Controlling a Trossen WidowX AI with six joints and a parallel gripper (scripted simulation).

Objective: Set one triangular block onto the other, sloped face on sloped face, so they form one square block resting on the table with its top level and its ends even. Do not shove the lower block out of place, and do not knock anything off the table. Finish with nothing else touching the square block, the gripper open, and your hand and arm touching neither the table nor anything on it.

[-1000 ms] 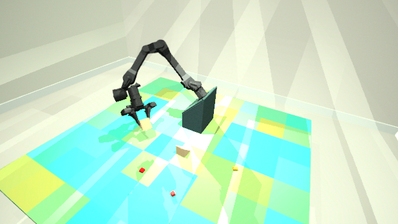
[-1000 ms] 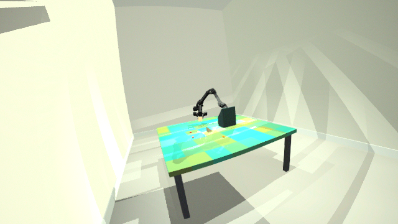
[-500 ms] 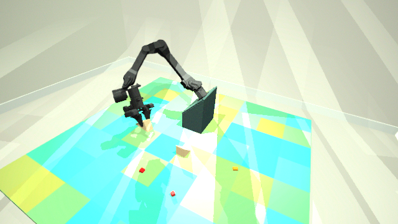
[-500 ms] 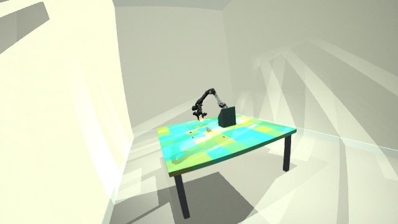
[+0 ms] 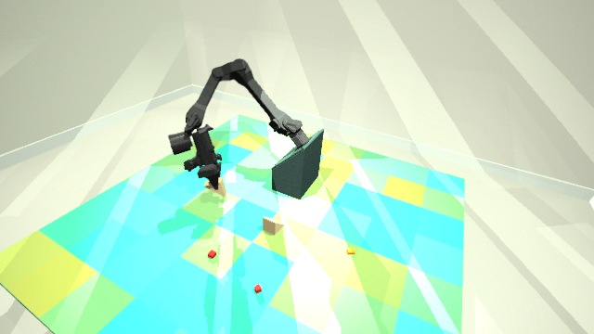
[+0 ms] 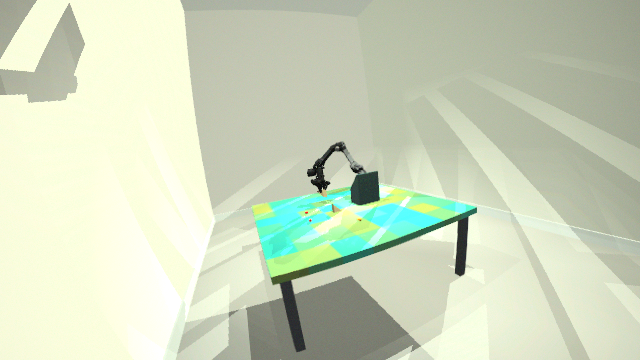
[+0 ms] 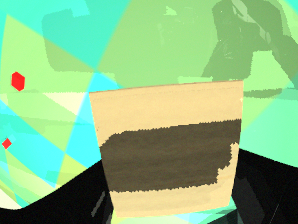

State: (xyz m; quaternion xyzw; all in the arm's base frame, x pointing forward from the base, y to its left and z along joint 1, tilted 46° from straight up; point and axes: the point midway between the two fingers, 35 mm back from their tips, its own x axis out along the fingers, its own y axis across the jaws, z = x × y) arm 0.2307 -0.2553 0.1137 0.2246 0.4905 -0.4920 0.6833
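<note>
My gripper (image 5: 215,184) (image 6: 322,190) (image 7: 168,157) is shut on a light wooden triangular block (image 5: 222,187) (image 6: 324,193) (image 7: 165,107). The fingers hold it by its two ends, and it hangs above the table. In the wrist view one broad face of it fills the lower middle, partly in shadow. The other triangular block (image 5: 270,225) (image 6: 335,208) rests on the table, nearer the middle, apart from the gripper and the held block. It is not in the wrist view.
Two small red pieces (image 5: 212,254) (image 5: 258,289) (image 6: 306,213) (image 6: 310,220) (image 7: 18,81) (image 7: 7,143) and a small yellow-orange piece (image 5: 351,251) (image 6: 359,220) lie on the patchwork table (image 5: 153,297) (image 6: 300,240). A dark green stand (image 5: 294,178) (image 6: 366,189) is at the arm's base.
</note>
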